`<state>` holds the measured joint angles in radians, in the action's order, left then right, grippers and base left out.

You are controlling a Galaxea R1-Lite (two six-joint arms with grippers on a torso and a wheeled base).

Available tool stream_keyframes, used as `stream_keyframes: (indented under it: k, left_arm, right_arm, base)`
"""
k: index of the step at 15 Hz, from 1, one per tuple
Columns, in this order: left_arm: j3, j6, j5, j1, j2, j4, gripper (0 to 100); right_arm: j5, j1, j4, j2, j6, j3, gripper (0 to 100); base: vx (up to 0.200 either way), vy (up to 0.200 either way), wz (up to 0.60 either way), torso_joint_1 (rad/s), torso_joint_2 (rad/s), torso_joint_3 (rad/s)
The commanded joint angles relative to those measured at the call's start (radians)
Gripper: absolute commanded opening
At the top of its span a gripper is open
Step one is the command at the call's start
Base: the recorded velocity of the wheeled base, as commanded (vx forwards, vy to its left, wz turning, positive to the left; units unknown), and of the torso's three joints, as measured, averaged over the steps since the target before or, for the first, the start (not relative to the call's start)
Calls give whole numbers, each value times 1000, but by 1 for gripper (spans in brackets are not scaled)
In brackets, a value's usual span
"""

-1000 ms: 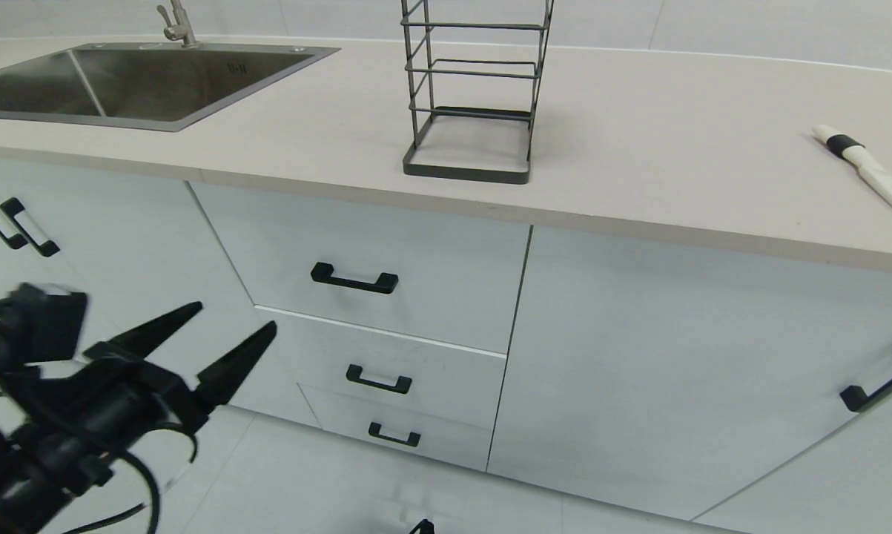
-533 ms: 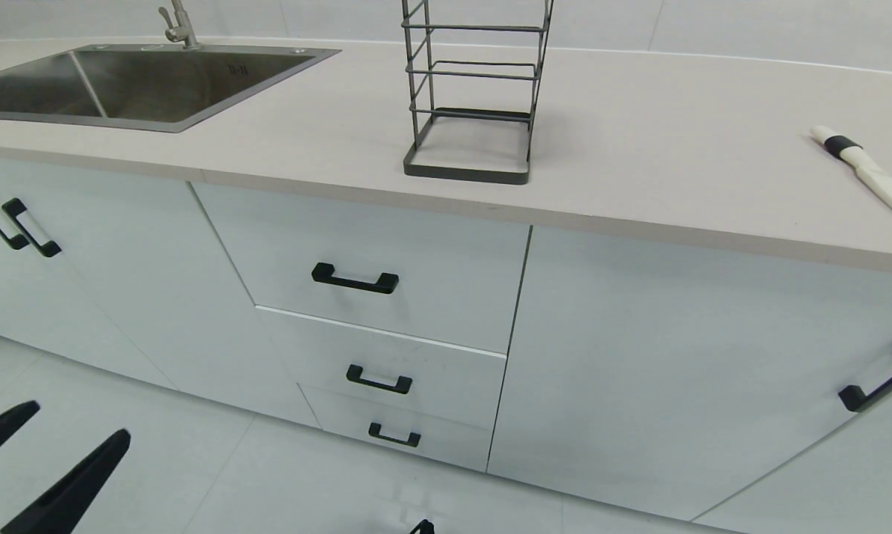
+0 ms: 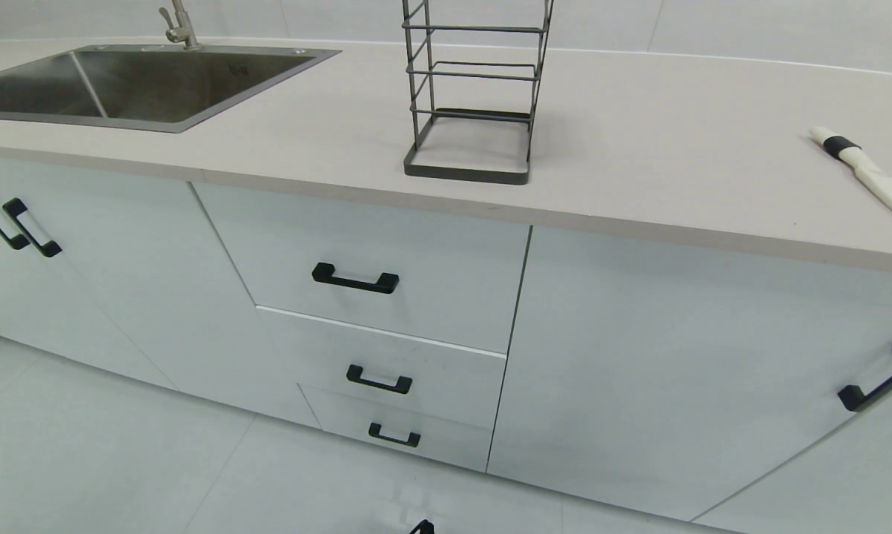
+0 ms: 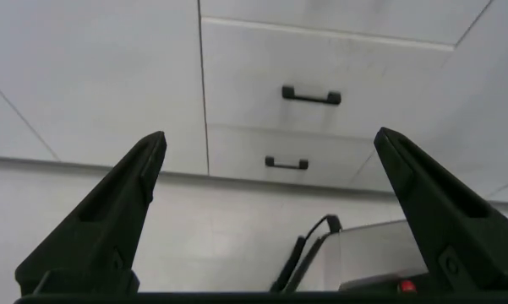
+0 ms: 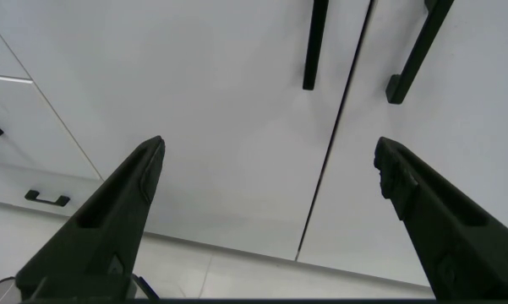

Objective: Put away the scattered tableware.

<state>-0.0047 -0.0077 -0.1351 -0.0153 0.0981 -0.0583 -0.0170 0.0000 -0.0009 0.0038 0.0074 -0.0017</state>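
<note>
A white utensil with a black band (image 3: 864,172) lies on the beige countertop (image 3: 638,148) at the far right. A dark wire rack (image 3: 475,96) stands upright and bare near the counter's front edge, in the middle. My left gripper (image 4: 270,152) is open, low down and facing the lower drawers (image 4: 321,93). Open too is my right gripper (image 5: 270,156), which faces a pair of white cabinet doors with black handles (image 5: 314,46). Nothing sits between the fingers of either one.
A steel sink (image 3: 119,81) with a tap (image 3: 179,26) is set into the counter at the left. Below the counter run white cabinets and a stack of three drawers with black handles (image 3: 354,280). Pale floor tiles (image 3: 119,460) lie in front.
My left gripper has dropped down and to the left out of the head view, staying open. Counter, rack and utensil have not moved.
</note>
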Motion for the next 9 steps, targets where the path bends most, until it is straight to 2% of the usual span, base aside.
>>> stream_keyframes:
  k: [1,2,6,7,9]
  left_arm:
    - [3,23,34,28,-67,35,100]
    - [2,21,81,21,-84,74,100]
    - [3,28,80,20,-95,57,100]
    - [3,20,80,20,-95,57,100]
    - [3,29,77,18,-95,57,100]
  right_arm:
    - [0,0,-1,2,0,0,100]
    - [0,0,-1,1,0,0,100]
    - [2,2,-1,1,0,0,100]
    - [2,2,-1,1,2,0,100]
    - [2,2,-1,1,2,0,100]
  base:
    - [0,0,0,0,0,0]
    - [0,0,0,0,0,0]
    - [0,0,0,0,0,0]
    - [0,0,0,0,0,0]
    - [0,0,-600,7,7,7]
